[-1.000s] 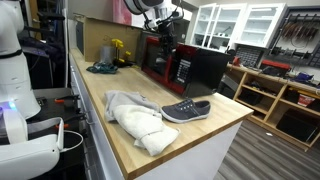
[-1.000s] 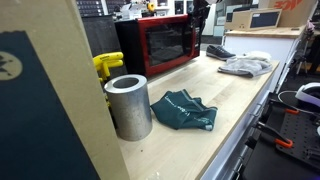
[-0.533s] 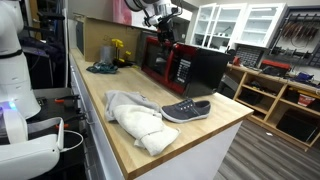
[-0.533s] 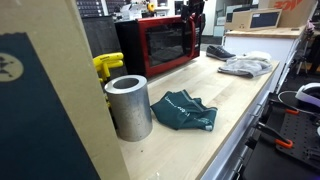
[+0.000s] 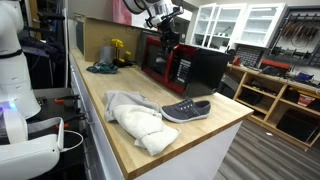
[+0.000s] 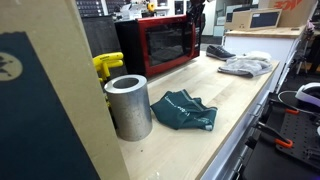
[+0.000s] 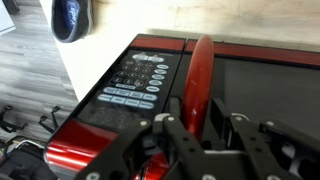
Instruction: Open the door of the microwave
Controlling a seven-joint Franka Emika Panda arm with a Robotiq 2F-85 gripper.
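Note:
The microwave (image 5: 190, 66) stands on the wooden counter, black with red front trim; it also shows in the other exterior view as the microwave (image 6: 160, 45). Its door (image 6: 160, 42) looks flush with the body. In the wrist view the door's red vertical handle (image 7: 202, 70) runs between the dark control panel (image 7: 135, 80) and the dark window (image 7: 268, 95). My gripper (image 7: 195, 122) straddles this handle, one finger on each side, closing on it. From outside, the gripper (image 5: 164, 36) hangs at the microwave's upper front edge.
A grey shoe (image 5: 186, 110) and a crumpled white cloth (image 5: 135, 120) lie near the counter's end. A metal cylinder (image 6: 128, 105), a teal cloth (image 6: 185, 110) and a yellow object (image 6: 104, 65) sit further along. Shelves (image 5: 280, 95) stand beyond the counter.
The gripper has shifted slightly across the microwave's upper front edge. The door, shoe and cloths have not moved.

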